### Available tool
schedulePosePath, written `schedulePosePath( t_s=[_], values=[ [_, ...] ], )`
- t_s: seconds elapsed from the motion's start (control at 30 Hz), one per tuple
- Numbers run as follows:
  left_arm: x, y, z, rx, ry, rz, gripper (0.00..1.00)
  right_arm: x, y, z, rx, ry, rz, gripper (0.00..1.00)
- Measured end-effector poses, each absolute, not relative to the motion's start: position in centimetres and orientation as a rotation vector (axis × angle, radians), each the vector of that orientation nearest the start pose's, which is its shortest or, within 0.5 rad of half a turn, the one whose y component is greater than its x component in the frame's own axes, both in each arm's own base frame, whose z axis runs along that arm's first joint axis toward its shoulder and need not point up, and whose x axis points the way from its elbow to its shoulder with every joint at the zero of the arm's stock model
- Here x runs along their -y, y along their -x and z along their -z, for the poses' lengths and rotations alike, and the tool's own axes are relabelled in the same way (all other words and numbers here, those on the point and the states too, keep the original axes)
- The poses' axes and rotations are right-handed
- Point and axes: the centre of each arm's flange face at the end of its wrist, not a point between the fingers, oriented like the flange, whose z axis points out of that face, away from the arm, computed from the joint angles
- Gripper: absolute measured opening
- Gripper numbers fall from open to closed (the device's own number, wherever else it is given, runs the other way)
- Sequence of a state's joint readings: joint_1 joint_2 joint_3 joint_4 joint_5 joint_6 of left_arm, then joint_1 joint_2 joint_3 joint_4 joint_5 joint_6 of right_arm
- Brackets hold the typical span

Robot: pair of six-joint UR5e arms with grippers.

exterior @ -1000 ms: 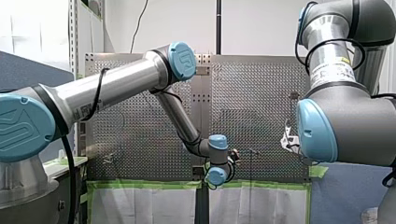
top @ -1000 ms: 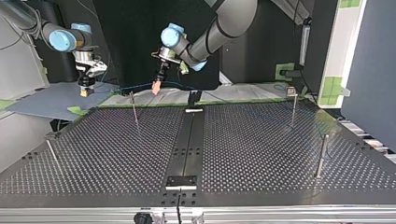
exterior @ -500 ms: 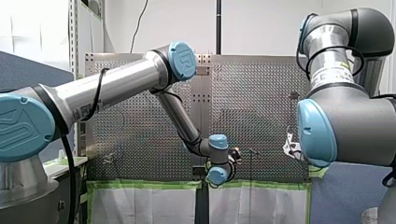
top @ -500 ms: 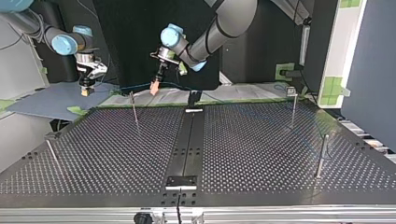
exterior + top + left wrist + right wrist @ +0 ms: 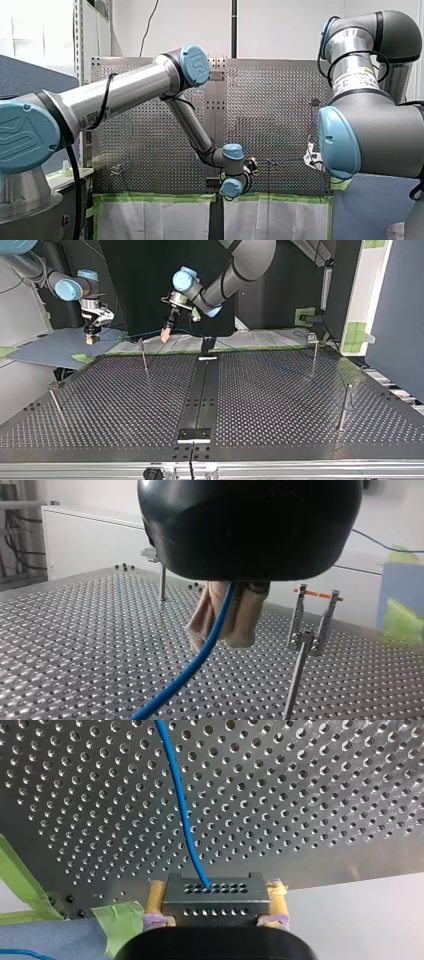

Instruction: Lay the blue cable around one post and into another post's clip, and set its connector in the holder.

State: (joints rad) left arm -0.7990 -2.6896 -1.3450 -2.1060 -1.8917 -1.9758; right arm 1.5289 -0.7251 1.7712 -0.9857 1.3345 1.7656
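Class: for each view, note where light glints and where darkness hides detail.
Front view: highlights streak my left arm. Top view: dark backdrop beyond the table, which glints in dots. Left wrist view: the black housing above my left hand shows little detail. Right wrist view: bright light; the blue cable stands out.

The desk [image 5: 75,645] is perforated sheet metal, dull grey with a soft sheen around the holes. The thin posts [image 5: 296,675] standing on it are bright bare metal. Above the desk, the blue cable [image 5: 181,805] has a smooth, slightly glossy plastic sheath. Its connector [image 5: 215,897] is a matt dark grey block; whether it is metal or plastic I cannot tell. The left jaws carry beige pads [image 5: 245,620], soft and creased like cloth, under a glossy black plastic housing [image 5: 250,525]. The right jaws' yellow pads [image 5: 156,902] are matt, with frayed purple at the root. Green tape [image 5: 117,920] at the desk's edge is matt, crinkled and paper-like.
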Motion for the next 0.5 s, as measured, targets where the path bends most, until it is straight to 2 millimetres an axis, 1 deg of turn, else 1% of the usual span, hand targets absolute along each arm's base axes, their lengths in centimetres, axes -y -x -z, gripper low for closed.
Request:
schedulePosePath(
  t_s=[0.17,0.27,0.37,0.5],
  values=[
    [60.1,-43.4,4.5,-1.494,-0.059,0.723,0.00,61.1,-13.1,0.2,1.325,-1.310,-1.458,0.02],
    [59.9,-43.4,4.7,-1.506,-0.066,0.708,0.00,61.0,-13.0,0.4,1.325,-1.311,-1.456,0.02],
    [59.4,-43.6,4.9,-1.524,-0.062,0.700,0.00,61.0,-13.0,0.9,1.331,-1.315,-1.452,0.02],
    [58.9,-44.1,5.1,-1.536,-0.057,0.689,0.00,60.9,-12.9,2.4,1.347,-1.325,-1.443,0.02]
  ],
)
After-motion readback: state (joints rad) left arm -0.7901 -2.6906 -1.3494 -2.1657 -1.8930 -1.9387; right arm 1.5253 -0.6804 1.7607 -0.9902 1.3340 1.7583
